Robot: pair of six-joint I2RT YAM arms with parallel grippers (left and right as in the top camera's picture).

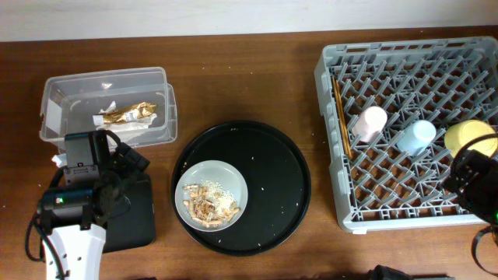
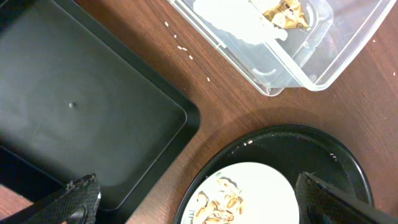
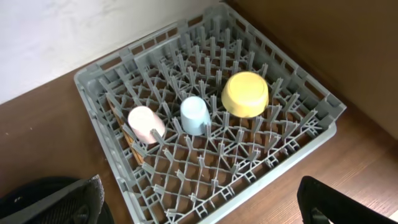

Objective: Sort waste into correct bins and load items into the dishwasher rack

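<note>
Rack [image 1: 405,222]: at the right end of the worktop [image 1: 249,78], reaching close to the back edge; it holds four things.
Pink cup [image 1: 371,123]: among the rack's pegs, left of centre, closed end up and leaning.
Blue cup [image 1: 417,136]: just right of the pink cup, also closed end up, not touching it.
Bowl [image 1: 469,136]: yellow, bottom up on the pegs toward the rack's right side, near the blue cup.
Chopsticks [image 1: 340,109]: lying along the inside of the rack's left wall.
Plate [image 1: 222,173]: grey, sitting in the left front part of the round tray [image 1: 272,187], which lies mid-worktop.
Scraps [image 1: 206,202]: beige bits and rice piled on the plate; loose rice grains [image 2: 180,50] dot the worktop and the round tray.
Tub [image 1: 58,105]: clear, at the back-left corner of the worktop.
Wrapper [image 1: 128,113]: gold, inside the tub.
Tissue [image 2: 239,25]: white, in the tub beside the wrapper.
Black tray [image 2: 81,112]: at the front-left corner, just in front of the tub, nothing visible in it.
Left tool [image 2: 199,202]: jaws spread wide, gripping nothing, above the black tray.
Right tool [image 3: 208,202]: jaws spread wide, gripping nothing, raised over the rack's front-right corner.
</note>
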